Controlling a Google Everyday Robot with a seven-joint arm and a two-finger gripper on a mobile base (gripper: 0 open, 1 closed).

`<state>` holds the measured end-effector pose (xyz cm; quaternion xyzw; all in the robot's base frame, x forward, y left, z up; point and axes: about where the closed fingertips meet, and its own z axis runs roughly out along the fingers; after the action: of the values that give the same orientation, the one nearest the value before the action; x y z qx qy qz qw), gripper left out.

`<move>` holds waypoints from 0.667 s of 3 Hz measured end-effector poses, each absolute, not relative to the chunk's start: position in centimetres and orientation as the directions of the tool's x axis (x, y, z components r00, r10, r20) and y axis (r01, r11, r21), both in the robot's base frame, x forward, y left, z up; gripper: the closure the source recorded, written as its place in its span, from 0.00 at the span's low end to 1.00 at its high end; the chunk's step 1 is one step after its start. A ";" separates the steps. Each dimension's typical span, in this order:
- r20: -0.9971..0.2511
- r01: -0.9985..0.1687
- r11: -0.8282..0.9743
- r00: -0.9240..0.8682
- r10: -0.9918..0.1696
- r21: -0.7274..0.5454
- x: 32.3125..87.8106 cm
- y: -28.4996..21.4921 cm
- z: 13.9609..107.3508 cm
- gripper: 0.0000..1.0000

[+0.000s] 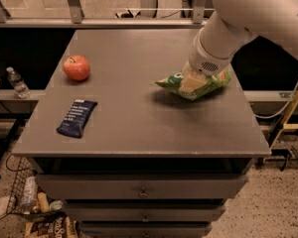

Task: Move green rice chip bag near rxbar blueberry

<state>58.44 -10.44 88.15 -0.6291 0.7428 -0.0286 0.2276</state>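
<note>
The green rice chip bag (206, 87) lies on the right side of the grey table (139, 128), partly hidden under my arm. My gripper (190, 83) comes down from the upper right and sits right on top of the bag. The rxbar blueberry (77, 117), a dark navy wrapper with white text, lies near the table's front left, well apart from the bag.
A red-orange apple (77, 67) sits at the table's left, behind the bar. A plastic water bottle (17, 83) stands on a ledge left of the table. Drawers are below the tabletop; clutter lies on the floor at lower left. A yellow frame stands at far right.
</note>
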 end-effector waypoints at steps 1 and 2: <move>-0.310 -0.927 0.182 -0.076 -0.948 -0.329 58.2 -10.0 88.4 0.83; -0.352 -0.926 0.134 -0.002 -0.936 -0.353 57.4 -8.6 90.5 1.00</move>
<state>57.38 -8.62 90.48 -0.6578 0.7076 -0.0099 0.2579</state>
